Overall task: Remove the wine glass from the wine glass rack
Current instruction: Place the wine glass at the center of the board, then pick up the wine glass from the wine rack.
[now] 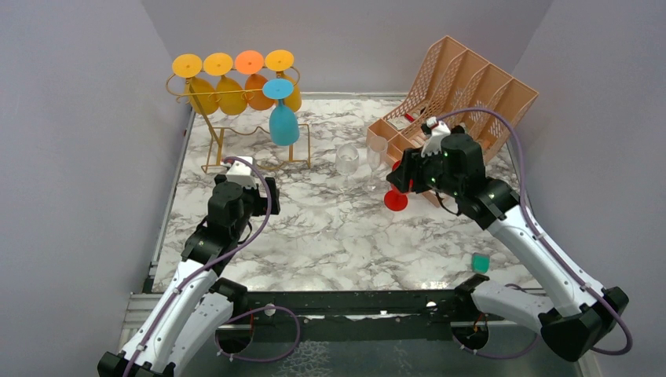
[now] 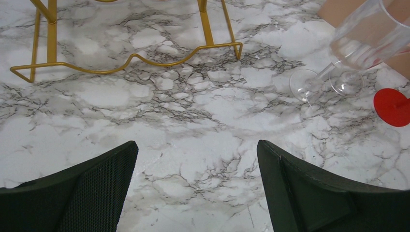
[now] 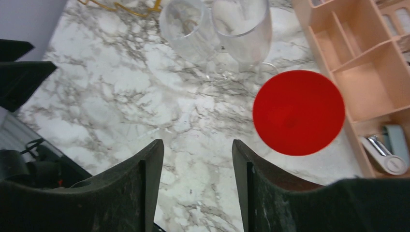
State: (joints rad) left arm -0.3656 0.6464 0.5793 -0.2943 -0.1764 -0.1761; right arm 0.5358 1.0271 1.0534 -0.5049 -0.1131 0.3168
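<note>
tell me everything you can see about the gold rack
A thin gold wire rack stands upright at the table's far left, on looped feet with a wavy bottom rail. Five glasses hang upside down from its top: four yellow and orange, one blue glass in front. The left gripper is near its feet, not touching.

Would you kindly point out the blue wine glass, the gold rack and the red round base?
blue wine glass point(image 1: 283, 126): top external view, on its bowl.
gold rack point(image 2: 51, 38): left wrist view, on an upright leg.
red round base point(image 3: 299, 112): right wrist view, at its centre.
</note>
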